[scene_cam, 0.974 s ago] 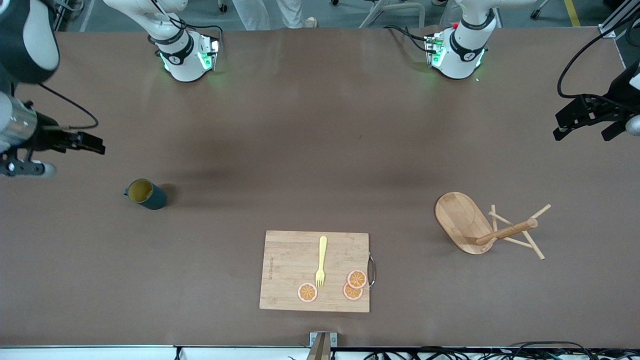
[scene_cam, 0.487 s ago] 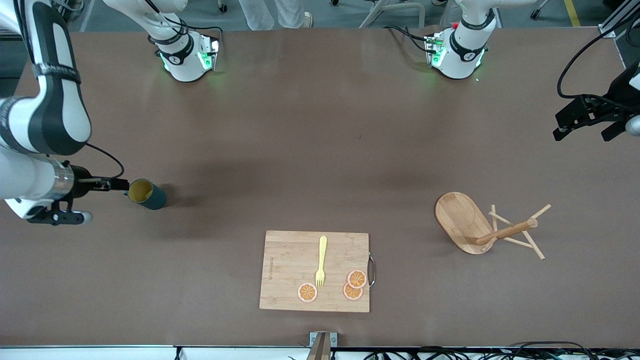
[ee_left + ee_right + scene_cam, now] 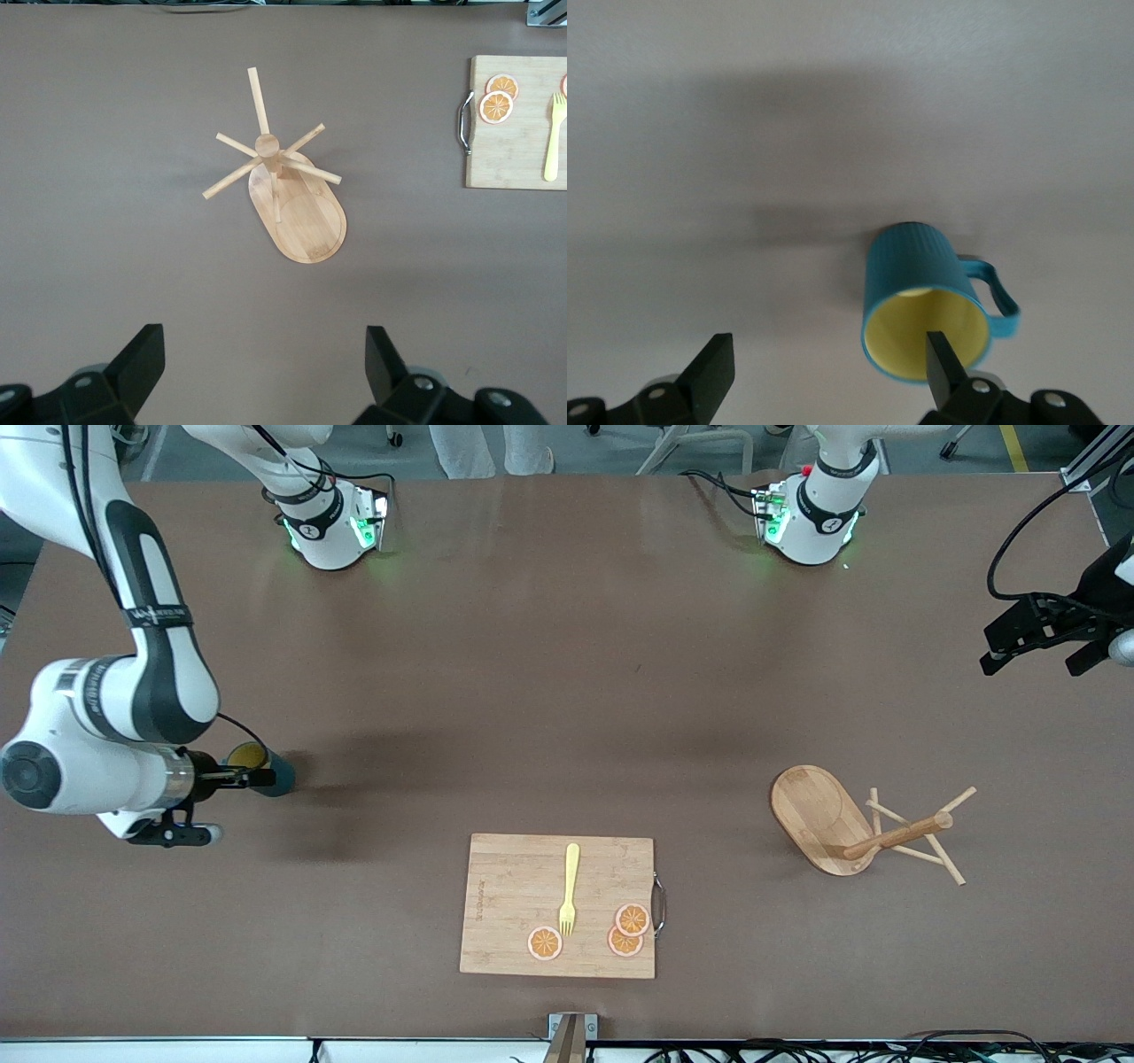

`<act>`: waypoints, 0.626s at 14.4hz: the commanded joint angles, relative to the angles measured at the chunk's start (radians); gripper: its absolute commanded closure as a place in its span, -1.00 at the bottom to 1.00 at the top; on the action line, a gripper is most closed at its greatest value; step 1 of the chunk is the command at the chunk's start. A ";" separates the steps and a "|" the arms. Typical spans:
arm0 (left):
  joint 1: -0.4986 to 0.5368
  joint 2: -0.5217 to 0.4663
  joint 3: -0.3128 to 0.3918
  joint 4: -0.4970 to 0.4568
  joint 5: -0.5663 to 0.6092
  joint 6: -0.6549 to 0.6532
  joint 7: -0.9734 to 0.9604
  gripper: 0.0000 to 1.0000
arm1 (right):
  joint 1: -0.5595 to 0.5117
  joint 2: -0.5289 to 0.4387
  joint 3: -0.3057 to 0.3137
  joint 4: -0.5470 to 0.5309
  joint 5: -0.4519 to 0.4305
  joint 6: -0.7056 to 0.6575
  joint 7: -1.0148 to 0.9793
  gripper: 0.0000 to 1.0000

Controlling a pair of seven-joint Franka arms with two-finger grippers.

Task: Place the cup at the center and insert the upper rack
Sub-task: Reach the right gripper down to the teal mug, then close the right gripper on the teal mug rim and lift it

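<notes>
The dark teal cup [image 3: 282, 776] with a yellow inside stands toward the right arm's end of the table. My right gripper [image 3: 251, 778] is open and low over it. In the right wrist view one finger [image 3: 943, 365] is over the cup's [image 3: 911, 264] mouth and the other stands wide of the cup; the handle points away from both. The wooden mug tree [image 3: 817, 811] stands upright toward the left arm's end, pegs pointing out all around. My left gripper [image 3: 1032, 638] waits open and empty high over that end; its wrist view shows the tree [image 3: 306, 212] below.
A rectangular wooden cutting board [image 3: 509, 895] lies near the front camera at mid-table, with a yellow fork [image 3: 569, 890] and three orange slices [image 3: 545, 943] on it. It also shows in the left wrist view [image 3: 509, 150].
My right arm has swung in from the table's end and down to the cup; its gripper now stands over the cup. The left arm, cup and mug tree have not moved.
</notes>
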 commanded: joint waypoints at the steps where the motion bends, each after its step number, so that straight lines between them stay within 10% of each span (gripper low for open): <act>1: -0.003 -0.003 -0.001 0.002 0.006 0.007 -0.006 -1.00 | 0.002 -0.010 -0.002 -0.049 0.016 0.023 0.003 -0.84; 9: -0.003 -0.003 -0.001 0.002 0.004 0.007 -0.007 -1.00 | -0.005 -0.010 -0.004 -0.119 0.002 0.031 0.001 -0.65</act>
